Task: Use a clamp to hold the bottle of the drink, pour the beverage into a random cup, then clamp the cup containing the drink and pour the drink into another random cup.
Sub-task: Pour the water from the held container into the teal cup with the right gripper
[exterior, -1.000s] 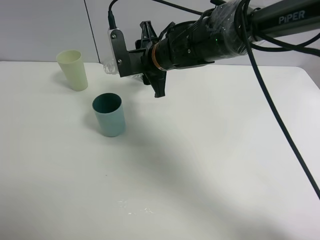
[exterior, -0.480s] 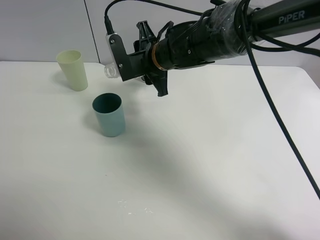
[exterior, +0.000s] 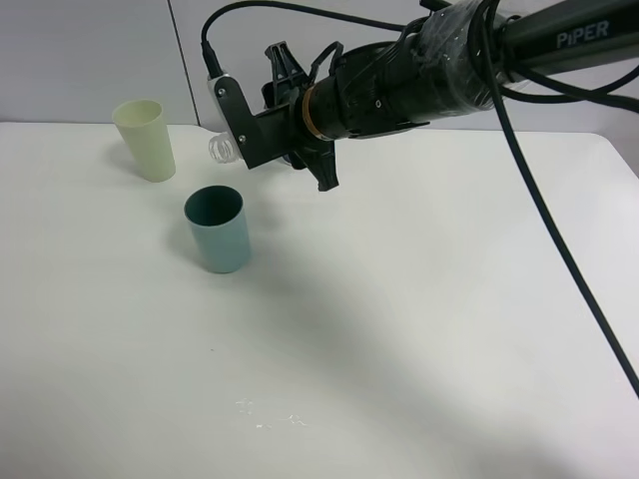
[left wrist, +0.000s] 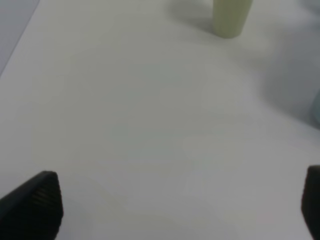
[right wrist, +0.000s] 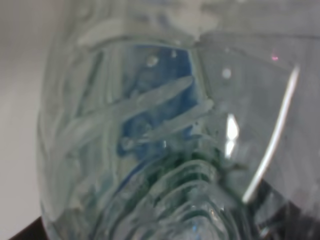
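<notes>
My right gripper (exterior: 262,128) is shut on a clear plastic bottle (exterior: 222,149), held tilted with its open neck pointing left and down, above and just behind the teal cup (exterior: 218,229). The bottle (right wrist: 150,130) fills the right wrist view. A pale yellow cup (exterior: 146,139) stands at the back left; its lower part also shows in the left wrist view (left wrist: 231,19). My left gripper (left wrist: 180,210) is open and empty over bare table; only its two dark fingertips (left wrist: 35,205) show.
The white table (exterior: 399,329) carries a few small drops (exterior: 270,419) near the front. The right arm and its cables (exterior: 519,110) reach in from the upper right. A grey wall stands behind the table.
My right gripper has rolled and dipped the bottle, so its neck has dropped lower toward the teal cup. The cups have not moved.
</notes>
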You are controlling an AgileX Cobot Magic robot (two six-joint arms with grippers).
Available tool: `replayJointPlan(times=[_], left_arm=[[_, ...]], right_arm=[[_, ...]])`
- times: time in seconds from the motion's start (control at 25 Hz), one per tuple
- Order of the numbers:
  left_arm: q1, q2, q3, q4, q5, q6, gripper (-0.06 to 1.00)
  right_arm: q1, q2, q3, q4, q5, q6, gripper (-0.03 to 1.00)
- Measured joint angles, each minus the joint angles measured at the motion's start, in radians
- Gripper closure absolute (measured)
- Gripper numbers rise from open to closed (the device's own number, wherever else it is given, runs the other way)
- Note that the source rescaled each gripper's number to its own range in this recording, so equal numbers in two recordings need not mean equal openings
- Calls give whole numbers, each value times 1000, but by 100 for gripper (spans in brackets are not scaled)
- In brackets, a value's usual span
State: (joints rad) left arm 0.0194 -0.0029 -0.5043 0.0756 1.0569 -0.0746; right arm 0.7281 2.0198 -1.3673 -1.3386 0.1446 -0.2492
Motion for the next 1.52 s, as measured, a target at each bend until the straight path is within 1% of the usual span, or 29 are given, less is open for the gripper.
replayJointPlan(times=[0.16,0.56,0.84,1.16,1.52], left_arm=[[0,0,0,0,0,0,5],[0,0,0,0,0,0,5],[0,0,0,0,0,0,5],[0,0,0,0,0,0,5],[0,0,0,0,0,0,5]], right_arm=[[0,0,0,-2,-22,-4,97],[4,0,0,14,-29,-5,97],[32,0,0,27,66,-4,97],[70,0,-1,36,123,-4,97],[95,0,-1,52,235,-4,97]])
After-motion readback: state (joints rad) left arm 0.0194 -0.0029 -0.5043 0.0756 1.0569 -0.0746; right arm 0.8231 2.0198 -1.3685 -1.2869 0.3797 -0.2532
